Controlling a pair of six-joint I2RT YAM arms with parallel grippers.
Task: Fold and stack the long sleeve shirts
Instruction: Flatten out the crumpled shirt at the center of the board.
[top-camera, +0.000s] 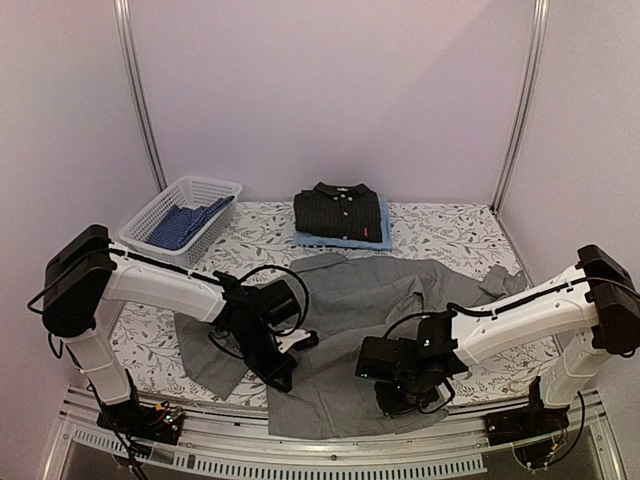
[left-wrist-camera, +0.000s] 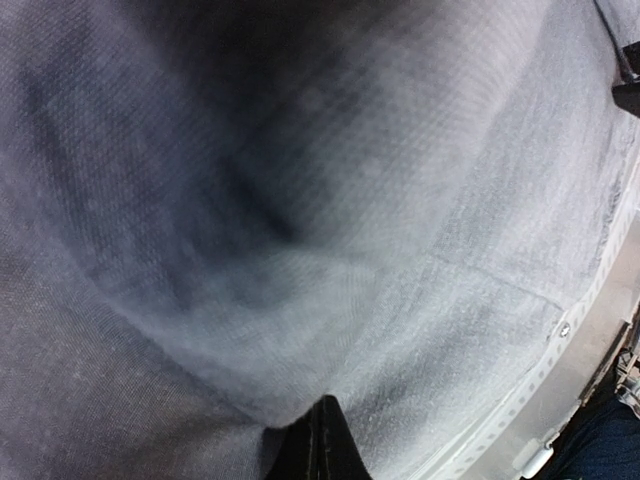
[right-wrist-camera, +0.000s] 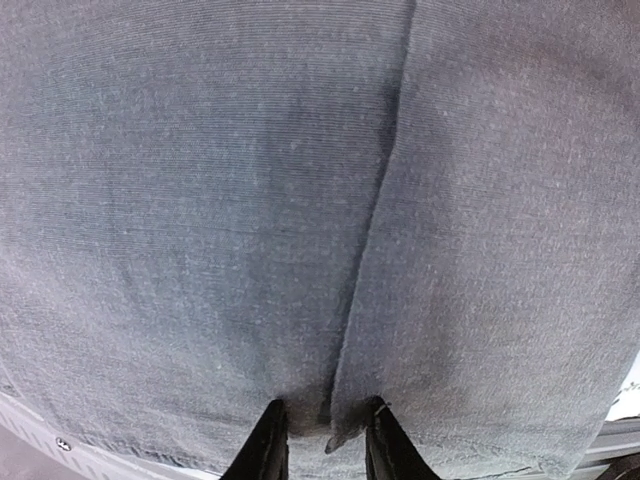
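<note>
- Left claw (top-camera: 283, 376) is pinched flat. In the left wrist view the dark fingers (left-wrist-camera: 318, 445) meet with no gap, and grey cloth is bunched right at the tips.
- That wrist view is mostly blur. I only get the grey shirt (left-wrist-camera: 330, 250) draped close to the lens, plus the metal table rail (left-wrist-camera: 590, 300) at lower right.
- From overhead I can place it: the left claw sits on the near-left part of the grey shirt (top-camera: 370, 290), beside its hanging left sleeve.
- White basket (top-camera: 160, 215) is at the back left with blue striped cloth inside. It shows only in the overhead view.
- Black shirt (top-camera: 338, 212) is folded at back centre, lying on the folded light blue shirt (top-camera: 335, 241). Neither wrist camera sees them.
- The grey shirt is spread open across the middle of the patterned table (top-camera: 450, 235), with its hem at the near edge.
- Right claw (top-camera: 405, 398) is down on the near-right part of the grey shirt.
- Right wrist view adds the detail: the claw (right-wrist-camera: 326, 440) stands at a narrow gap, with a vertical cloth edge of the shirt (right-wrist-camera: 200, 200) running down between the fingers (right-wrist-camera: 268, 445). I can't tell if it grips.
</note>
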